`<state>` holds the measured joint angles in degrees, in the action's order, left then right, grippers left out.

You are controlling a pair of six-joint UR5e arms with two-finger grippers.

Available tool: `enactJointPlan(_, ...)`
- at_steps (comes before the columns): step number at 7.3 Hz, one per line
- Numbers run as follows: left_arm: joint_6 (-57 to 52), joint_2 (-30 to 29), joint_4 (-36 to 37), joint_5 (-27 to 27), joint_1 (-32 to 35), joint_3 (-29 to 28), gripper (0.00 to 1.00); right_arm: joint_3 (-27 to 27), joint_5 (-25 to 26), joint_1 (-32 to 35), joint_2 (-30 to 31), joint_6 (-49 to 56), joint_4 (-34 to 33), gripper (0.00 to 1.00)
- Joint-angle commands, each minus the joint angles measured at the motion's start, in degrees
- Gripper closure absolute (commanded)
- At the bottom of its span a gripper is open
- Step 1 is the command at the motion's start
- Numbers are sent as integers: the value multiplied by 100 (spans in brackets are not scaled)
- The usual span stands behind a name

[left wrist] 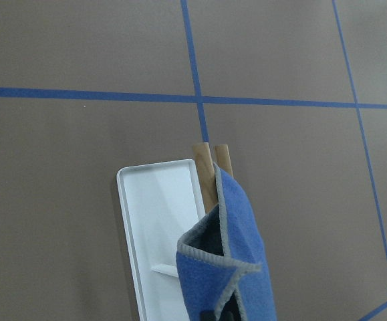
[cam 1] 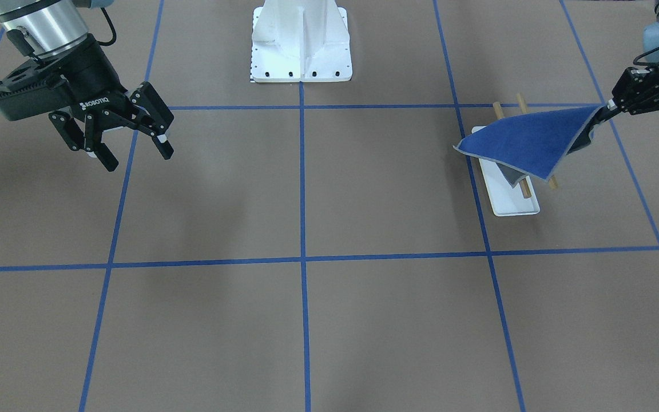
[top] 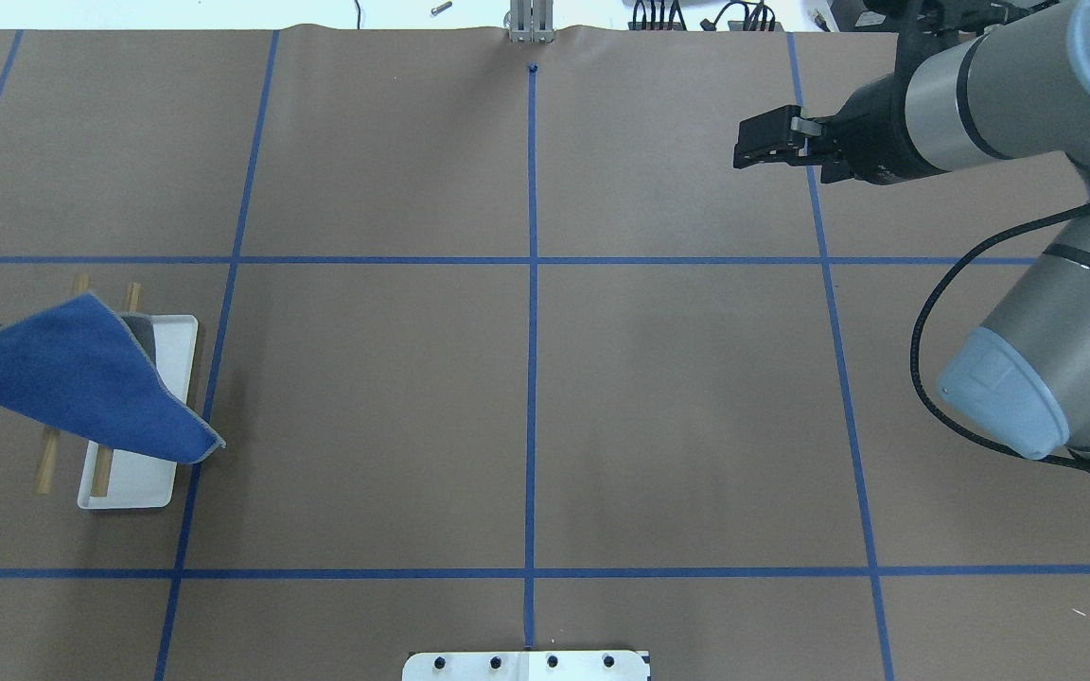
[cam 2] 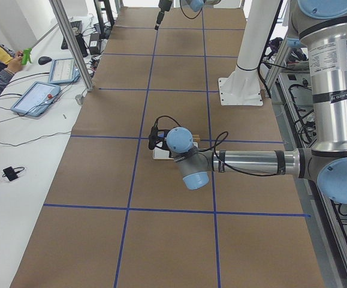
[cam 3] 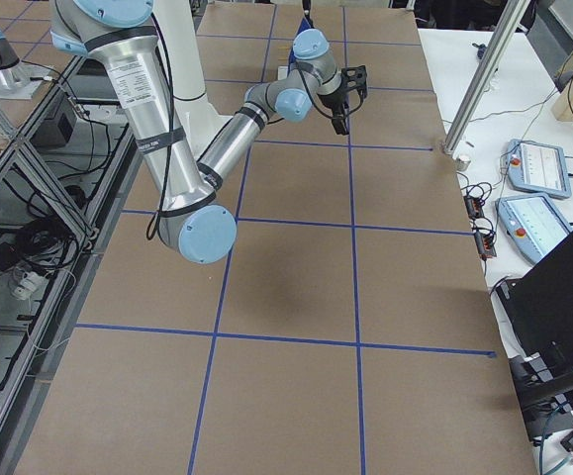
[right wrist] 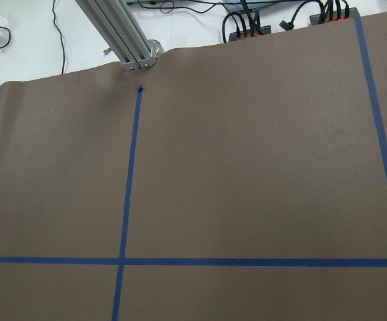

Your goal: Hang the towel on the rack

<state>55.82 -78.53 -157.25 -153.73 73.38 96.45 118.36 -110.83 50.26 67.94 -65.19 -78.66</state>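
The towel (cam 1: pixel 527 143), royal blue side up with its grey underside showing, is spread over the middle of the rack's two wooden bars (cam 1: pixel 498 110). The bar ends stick out on both sides above the rack's white base tray (cam 1: pixel 509 203). My left gripper (cam 1: pixel 608 109) is shut on the towel's corner, just past the rack's outer side. The overhead view shows the towel (top: pixel 72 378) and the tray (top: pixel 143 482). The left wrist view shows the towel (left wrist: pixel 236 267) hanging over the bars (left wrist: pixel 206 170). My right gripper (cam 1: pixel 138 155) is open and empty, high over the table's far side.
The large white bolted pedestal (cam 1: pixel 301 43) stands at the robot's edge of the table in the middle. Blue tape lines (top: pixel 532 284) grid the brown table. A side bench with tablets (cam 2: pixel 38 96) runs along the operators' side.
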Motion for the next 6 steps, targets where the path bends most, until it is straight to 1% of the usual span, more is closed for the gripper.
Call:
enactJointPlan(1,25,49,-7,18,0,-47,86,3,0,10,8,24,0,0)
enactJointPlan(2,34,57,1,53,0,-82,59,3,0,10,17,24,0,0)
enactJointPlan(5,34,66,-34,71,9,-143,26,3,8,10,17,24,0,0)
enactJointPlan(6,34,66,-34,80,27,-152,26,3,8,19,26,24,0,0)
